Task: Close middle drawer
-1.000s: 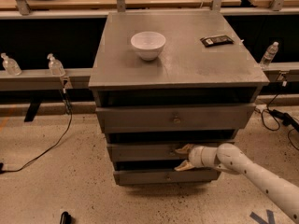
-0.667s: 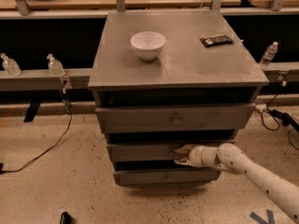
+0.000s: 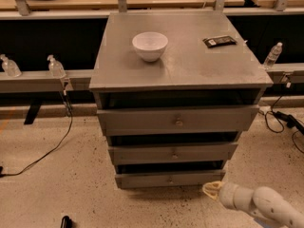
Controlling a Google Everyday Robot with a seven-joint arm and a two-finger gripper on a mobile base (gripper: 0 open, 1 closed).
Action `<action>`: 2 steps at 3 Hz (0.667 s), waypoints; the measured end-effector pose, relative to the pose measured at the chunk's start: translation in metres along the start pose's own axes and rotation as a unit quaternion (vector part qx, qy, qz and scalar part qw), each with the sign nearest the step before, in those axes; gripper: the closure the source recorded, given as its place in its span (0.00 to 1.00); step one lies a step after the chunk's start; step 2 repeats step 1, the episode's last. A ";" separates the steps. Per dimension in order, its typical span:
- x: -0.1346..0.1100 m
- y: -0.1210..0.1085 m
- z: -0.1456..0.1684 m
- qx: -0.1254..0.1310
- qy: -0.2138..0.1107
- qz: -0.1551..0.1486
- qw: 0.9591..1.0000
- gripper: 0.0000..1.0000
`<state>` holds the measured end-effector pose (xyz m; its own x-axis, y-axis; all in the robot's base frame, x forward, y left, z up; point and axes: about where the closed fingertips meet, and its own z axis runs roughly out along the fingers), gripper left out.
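The grey cabinet (image 3: 180,65) has three drawer fronts stacked one above another. The middle drawer (image 3: 142,154) is the shallow grey front with a small round knob (image 3: 174,153) at its centre, and a dark gap shows above it. It sits between the taller top drawer (image 3: 142,121) and the low bottom drawer (image 3: 142,180). My gripper (image 3: 212,189), with pale yellowish tips on a white arm (image 3: 259,204), is low at the cabinet's front right corner. It is near the floor, beside the bottom drawer's right end, and apart from the middle drawer.
A white bowl (image 3: 150,45) and a flat black item (image 3: 219,41) lie on the cabinet top. Clear bottles (image 3: 56,67) (image 3: 272,55) stand on rails at both sides. Cables (image 3: 45,152) (image 3: 284,118) run over the speckled floor. A small black object (image 3: 66,221) lies at the bottom left.
My gripper was at the middle drawer's front near the knob. It has drawn back down and to the right, away from the drawer. The middle drawer front looks no further in.
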<state>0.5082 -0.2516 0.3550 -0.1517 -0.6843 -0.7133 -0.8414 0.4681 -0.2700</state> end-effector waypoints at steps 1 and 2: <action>0.067 0.039 -0.059 0.016 0.033 0.137 0.990 0.81; 0.067 0.039 -0.059 0.016 0.033 0.137 0.990 0.81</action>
